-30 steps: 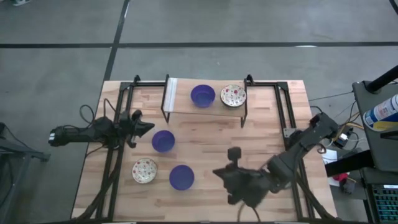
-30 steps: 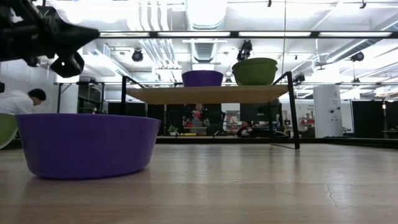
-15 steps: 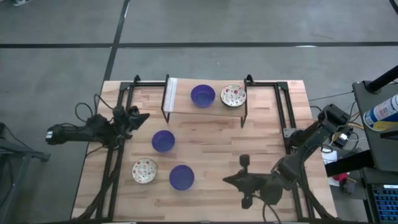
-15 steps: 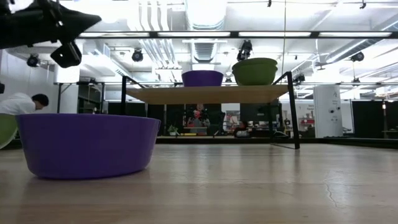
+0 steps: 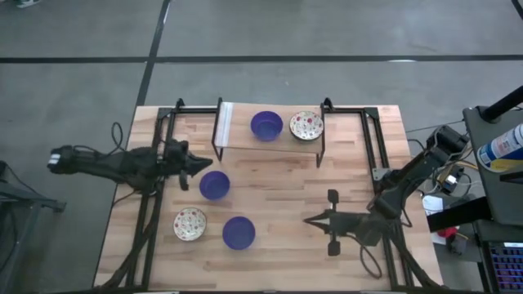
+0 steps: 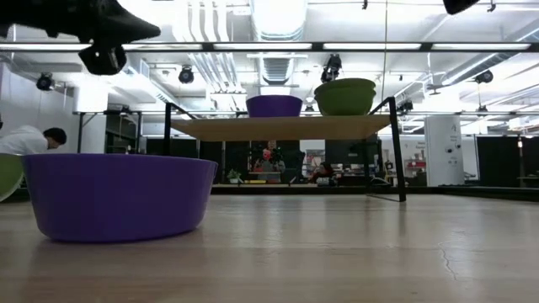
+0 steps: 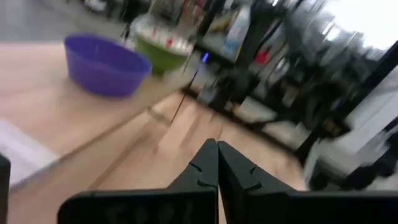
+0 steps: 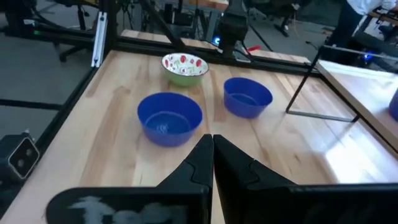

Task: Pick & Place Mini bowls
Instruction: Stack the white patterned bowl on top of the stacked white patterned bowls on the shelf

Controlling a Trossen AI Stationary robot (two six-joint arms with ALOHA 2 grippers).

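Note:
A blue bowl [image 5: 266, 126] and a speckled bowl [image 5: 306, 125] stand on the raised shelf [image 5: 237, 140] at the table's far side. On the table stand a blue bowl [image 5: 214, 184], a speckled bowl [image 5: 189, 223] and another blue bowl [image 5: 239, 233]. My left gripper [image 5: 204, 163] is shut and empty, in the air just left of and beyond the middle blue bowl; its closed fingers show in the left wrist view [image 7: 217, 155]. My right gripper [image 5: 309, 220] is shut and empty over the table's near right part, pointing left toward the table bowls [image 8: 170, 117].
The shelf stands on thin black legs [image 5: 320, 151] on the table. Black frame rails [image 5: 155, 139] run along the left and right sides of the table. Bare wood lies between the two grippers. A person [image 6: 29, 139] shows in the room behind.
My right gripper has drawn back toward the table's right edge, staying shut. My left gripper has risen a little near the middle blue bowl, staying shut. The bowls have not moved.

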